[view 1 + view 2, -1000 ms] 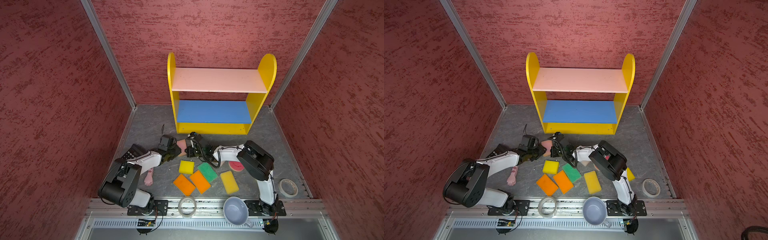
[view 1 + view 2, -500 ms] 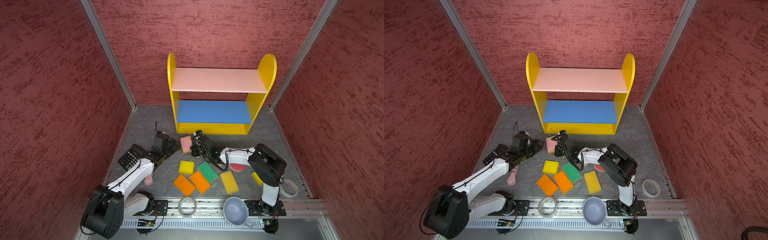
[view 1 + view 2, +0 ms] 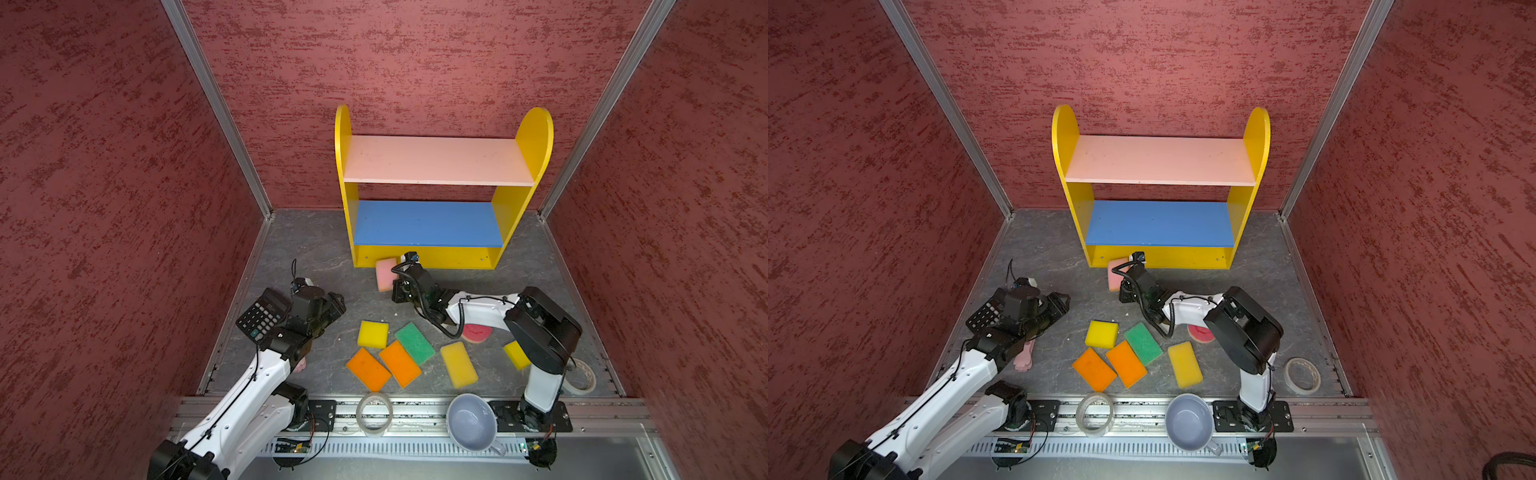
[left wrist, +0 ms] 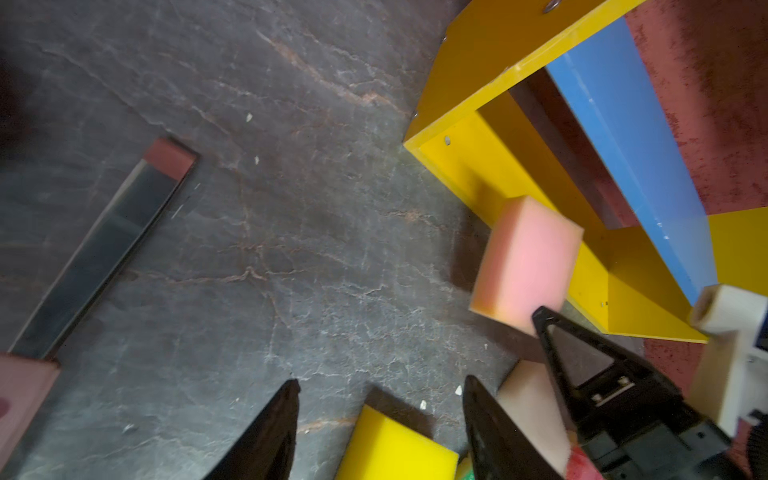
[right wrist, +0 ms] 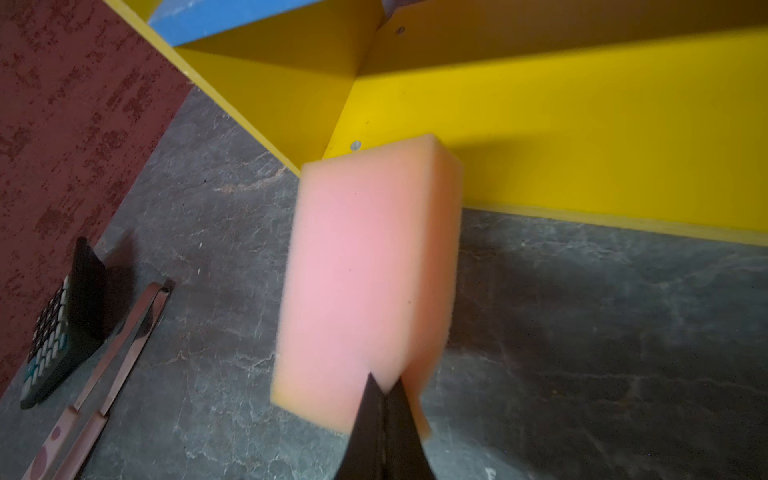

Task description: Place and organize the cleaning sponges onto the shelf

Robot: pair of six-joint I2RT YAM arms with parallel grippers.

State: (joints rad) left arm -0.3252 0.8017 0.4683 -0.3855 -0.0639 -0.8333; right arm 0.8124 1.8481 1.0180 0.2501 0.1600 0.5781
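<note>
Sponge placement 1 of 9, shelf [image 3: 436, 257] bare

Pink sponge [image 5: 365, 270] pinched at one end by right gripper [image 5: 384, 384], jaws nearly shut into foam, at shelf base, front-left corner. Likely first placement. Next: lift over a board edge, release flat. Left gripper [image 4: 380, 380] jaws apart, empty, near table [image 3: 316, 249] left edge. Loose on table: 3 yellow sponges [image 3: 458, 365], 2 orange sponges [image 3: 368, 369], 1 green sponge [image 3: 414, 343], 1 round red sponge [image 3: 478, 333], 1 white sponge [image 4: 525, 399].

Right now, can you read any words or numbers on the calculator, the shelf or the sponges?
Calculator: key marks too small and blurred to read in every view.
Shelf: no writing shows.
Sponges: no writing shows.
So there is nothing I can quote.
</note>
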